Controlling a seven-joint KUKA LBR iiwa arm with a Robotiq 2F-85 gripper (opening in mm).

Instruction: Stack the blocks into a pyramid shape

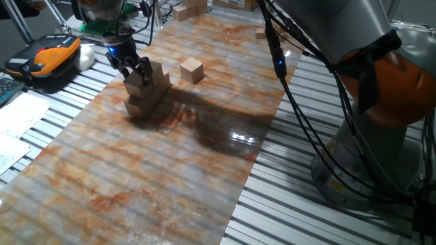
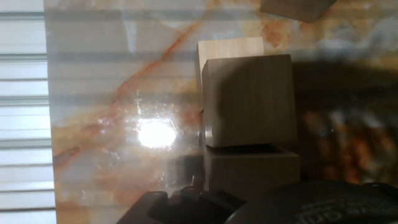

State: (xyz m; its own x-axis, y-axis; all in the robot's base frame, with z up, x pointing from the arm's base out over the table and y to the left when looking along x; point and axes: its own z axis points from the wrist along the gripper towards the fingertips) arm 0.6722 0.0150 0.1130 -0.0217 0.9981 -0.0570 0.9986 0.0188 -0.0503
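The blocks form a small stack (image 1: 151,92) at the back left of the marbled mat. One block (image 1: 154,73) sits high on it. My gripper (image 1: 135,70) hangs over the stack's near end, its two black fingers (image 1: 144,68) open above another block (image 1: 137,87) that rests on the lower row. One loose block (image 1: 192,69) lies to the right of the stack. In the hand view a raised block (image 2: 249,99) fills the middle, with a paler block (image 2: 230,48) behind it and the shadowed block (image 2: 252,171) next to the dark hand (image 2: 186,208).
Small wooden pieces (image 1: 191,8) are heaped at the far edge. An orange and black device (image 1: 48,54) lies off the mat at the left. The arm's orange and grey base (image 1: 381,88) with its black cables stands at the right. Slatted metal table surrounds the mat.
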